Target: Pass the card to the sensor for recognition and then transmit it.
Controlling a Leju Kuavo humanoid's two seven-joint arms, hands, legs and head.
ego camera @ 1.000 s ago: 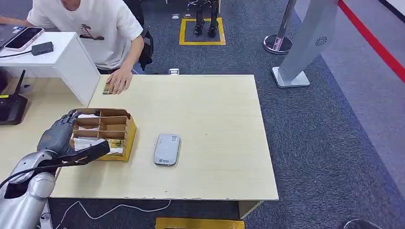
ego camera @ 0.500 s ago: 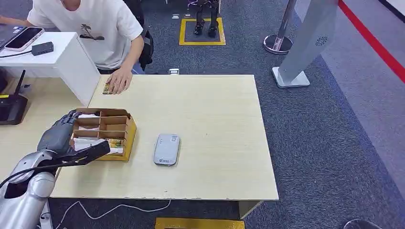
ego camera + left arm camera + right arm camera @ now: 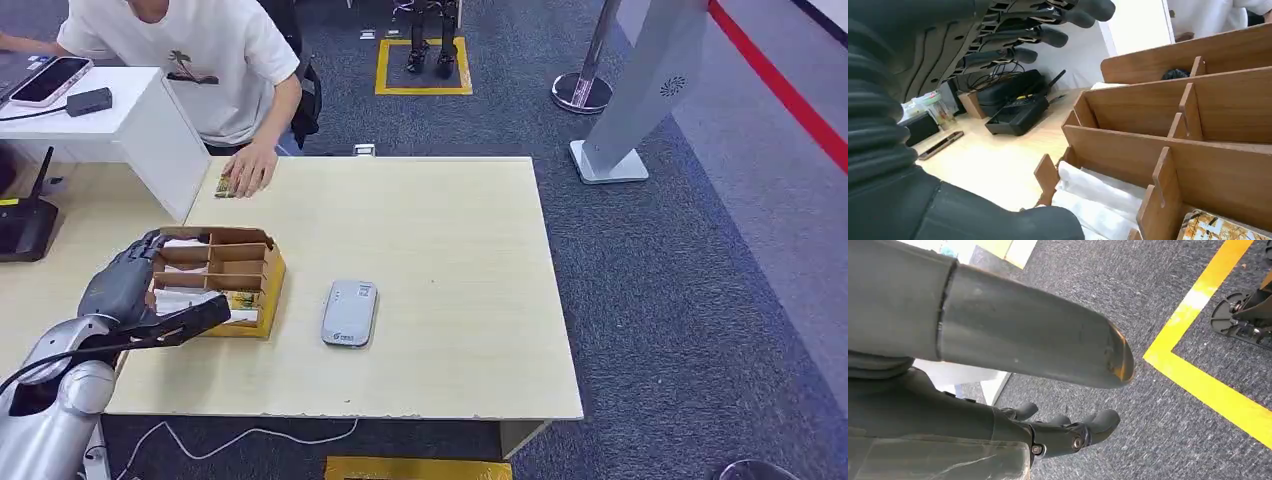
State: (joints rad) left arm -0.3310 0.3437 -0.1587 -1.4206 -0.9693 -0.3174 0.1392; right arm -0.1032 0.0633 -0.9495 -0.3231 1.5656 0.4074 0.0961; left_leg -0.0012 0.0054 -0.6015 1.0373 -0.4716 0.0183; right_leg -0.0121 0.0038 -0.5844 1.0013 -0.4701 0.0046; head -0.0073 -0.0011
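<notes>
A wooden divided box (image 3: 262,262) stands on the left part of the light wood table (image 3: 440,250). A patterned card (image 3: 240,300) lies in its near compartment beside white packets, and the left wrist view shows that card (image 3: 1218,227) behind a divider of the box (image 3: 1148,115). The grey card sensor (image 3: 349,312) lies flat to the right of the box. My left hand (image 3: 125,280) hovers at the box's left side, fingers (image 3: 1038,35) spread and holding nothing, its thumb by the white packets. My right hand (image 3: 1063,432) hangs over the carpet with nothing in it.
A person in a white shirt (image 3: 200,60) leans at the table's far left corner, one hand pressing on another card (image 3: 226,186). A white stand with a phone (image 3: 48,80) and a black router (image 3: 25,225) sit on the left. Yellow floor tape (image 3: 1208,390) runs below my right hand.
</notes>
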